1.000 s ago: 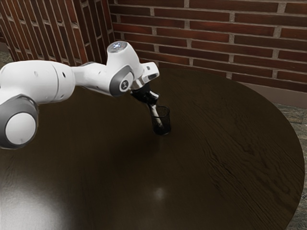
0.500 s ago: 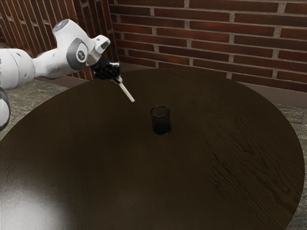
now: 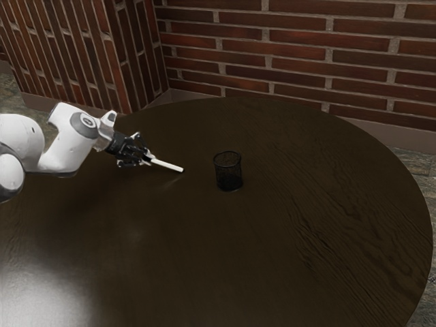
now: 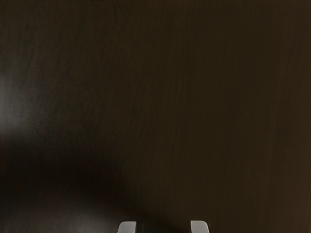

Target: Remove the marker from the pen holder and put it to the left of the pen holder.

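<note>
While the gripper (image 3: 148, 158) stands parted, the marker (image 3: 167, 165) lies off its tips at the pen holder's nine o'clock

Nearest the arm, the two fingers (image 4: 127, 227) are spread with a gap between them. Just beyond, the marker's near end sits by the fingertips; whether it touches one, or rests on the table (image 3: 286, 252) or just above it, I cannot tell. Its long axis runs from the gripper towards between three and four o'clock in the exterior view, aimed roughly at the foot of the pen holder (image 3: 229, 172), which stands upright and apart, farther out. The marker is out of the holder, so the placing looks nearly finished. The next move likely calls for backing off along that axis, towards nine to ten o'clock; a sideways swing could catch the marker's end and roll it.
</note>
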